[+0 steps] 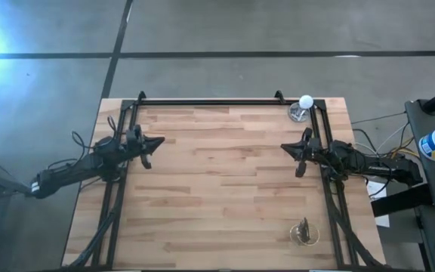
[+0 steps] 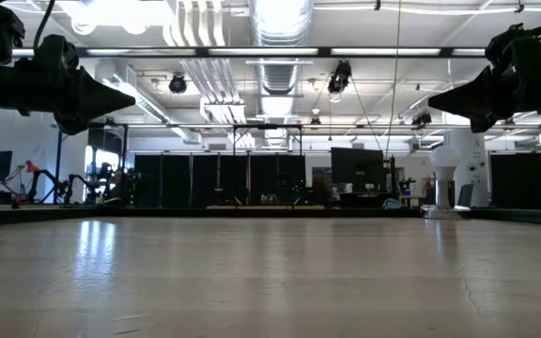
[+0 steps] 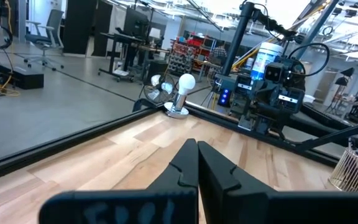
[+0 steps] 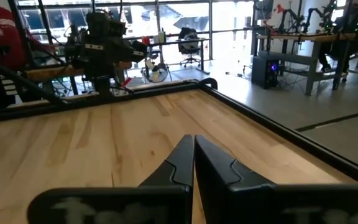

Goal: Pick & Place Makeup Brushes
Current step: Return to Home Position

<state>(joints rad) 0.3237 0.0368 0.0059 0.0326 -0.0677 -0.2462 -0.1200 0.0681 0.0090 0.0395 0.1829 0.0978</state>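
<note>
The makeup brushes (image 1: 303,227) stand as a small dark bundle in a gold wire cup (image 1: 304,234) near the table's near right corner. The left wrist view shows that cup (image 3: 352,168) with their tips (image 3: 355,147) sticking out of its top. My left gripper (image 1: 159,141) hovers shut over the table's left side, well away from the cup. My right gripper (image 1: 284,147) hovers shut over the right side, farther from the near edge than the cup. In the low view both grippers, left (image 2: 131,99) and right (image 2: 432,99), hang well above the tabletop.
A white ball on a small shiny metal stand (image 1: 302,108) sits at the far right corner and also shows in the left wrist view (image 3: 180,93). A black frame rail (image 1: 217,101) runs along the far edge and down both sides. Bare wood (image 1: 217,174) lies between the grippers.
</note>
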